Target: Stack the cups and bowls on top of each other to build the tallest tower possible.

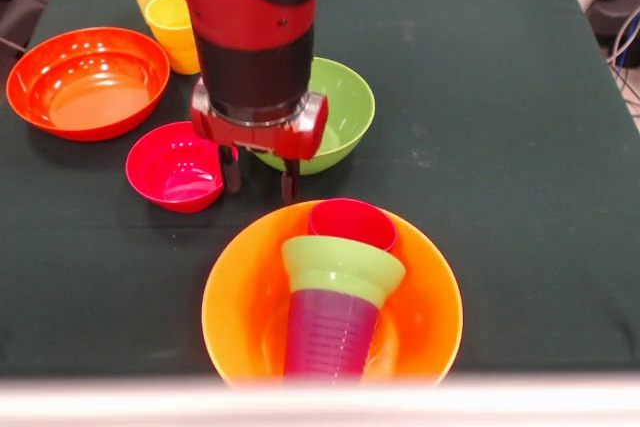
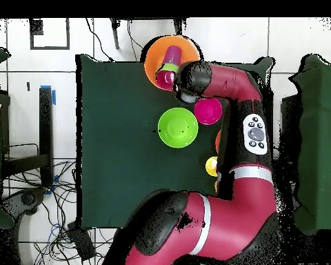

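The dark green cloth-covered surface (image 1: 500, 97) fills the front view. At lower centre sits the large deep yellow-orange plastic bowl (image 1: 240, 307): inside it a translucent ribbed purple cup (image 1: 330, 332) lying on its side, with a green cup nested in its mouth, and a red-pink cup (image 1: 352, 222) beyond, seemingly at the far side. The wide shallow orange-red bowl (image 1: 88, 82) lies at upper left, the large green bowl (image 1: 345, 107) at centre behind the arm, the small red-pink bowl (image 1: 175, 167) left of centre. Two yellow tumblers (image 1: 172, 27) stand at the top. The gripper (image 1: 260, 179) hangs just behind the yellow-orange bowl, its two fingers (image 1: 231, 169) spread and empty. Judging by this, a piece has been placed; the next move calls for fetching another and centring it gently.
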Motion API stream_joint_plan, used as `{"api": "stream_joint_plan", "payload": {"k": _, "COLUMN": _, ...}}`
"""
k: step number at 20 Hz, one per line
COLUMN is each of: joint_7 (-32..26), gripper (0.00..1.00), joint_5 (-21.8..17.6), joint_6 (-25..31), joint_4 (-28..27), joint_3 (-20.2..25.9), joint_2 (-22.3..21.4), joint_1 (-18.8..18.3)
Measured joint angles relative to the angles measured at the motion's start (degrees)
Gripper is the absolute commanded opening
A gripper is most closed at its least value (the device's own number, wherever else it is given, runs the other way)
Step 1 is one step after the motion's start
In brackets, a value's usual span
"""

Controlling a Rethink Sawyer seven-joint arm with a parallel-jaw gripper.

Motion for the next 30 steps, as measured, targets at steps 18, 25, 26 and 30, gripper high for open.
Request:
{"api": "stream_joint_plan", "payload": {"k": 18, "joint_7": 0.0, "gripper": 1.00, "joint_5": 0.2, "joint_6": -3.0, "joint_4": 10.1, "joint_3": -0.7, "joint_2": -8.0, "joint_1": 0.1}}
{"api": "stream_joint_plan", "payload": {"k": 25, "joint_7": 0.0, "gripper": 1.00, "joint_5": 0.2, "joint_6": -6.4, "joint_4": 16.5, "joint_3": -0.7, "joint_2": -9.4, "joint_1": -0.5}}
{"api": "stream_joint_plan", "payload": {"k": 26, "joint_7": 0.0, "gripper": 1.00, "joint_5": 0.2, "joint_6": -7.3, "joint_4": 18.1, "joint_3": -0.6, "joint_2": -9.8, "joint_1": -0.8}}
{"api": "stream_joint_plan", "payload": {"k": 30, "joint_7": 0.0, "gripper": 1.00, "joint_5": 0.2, "joint_6": -10.3, "joint_4": 23.7, "joint_3": -0.6, "joint_2": -11.5, "joint_1": -2.5}}
